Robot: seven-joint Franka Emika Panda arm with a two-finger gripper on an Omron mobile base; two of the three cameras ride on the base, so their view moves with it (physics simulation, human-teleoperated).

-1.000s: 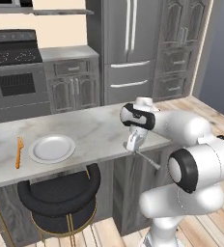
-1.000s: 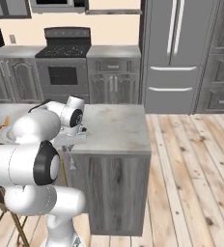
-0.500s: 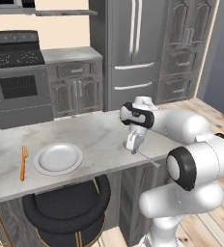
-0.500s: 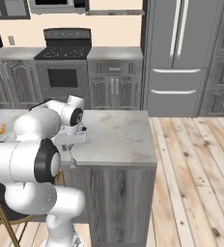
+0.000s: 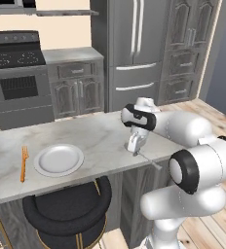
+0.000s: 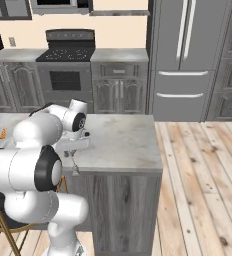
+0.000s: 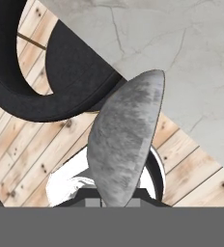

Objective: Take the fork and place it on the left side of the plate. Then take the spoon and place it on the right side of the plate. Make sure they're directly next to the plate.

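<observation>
My claw [image 5: 134, 147] is squeezed shut on the spoon [image 5: 145, 158], and I hold it just over the near edge of the desk [image 5: 100, 133]. In the hand view the spoon's grey bowl [image 7: 126, 135] sticks out right in front of me, very big, with the marble desk top on one side and the black stool [image 7: 51, 72] and wood floor [image 7: 41, 164] on the other. From the left base view the thin handle pokes out past the desk edge, down and to my right. A bit farther along the desk, well apart from my claw, sits the round white plate [image 5: 59, 159]. The orange fork [image 5: 24, 163] lies just beside the plate on its far side from me, which is its left side, so I think that part is done. The spoon must go on the plate's right side, the side nearer to me. Here is what could go wrong. I hold the spoon over the edge, so if my grip slips it could fall to the floor or onto the stool. If I put it down too soon, it will be too far from the plate. If I go too far, it could bump the plate and push it into the fork.
</observation>
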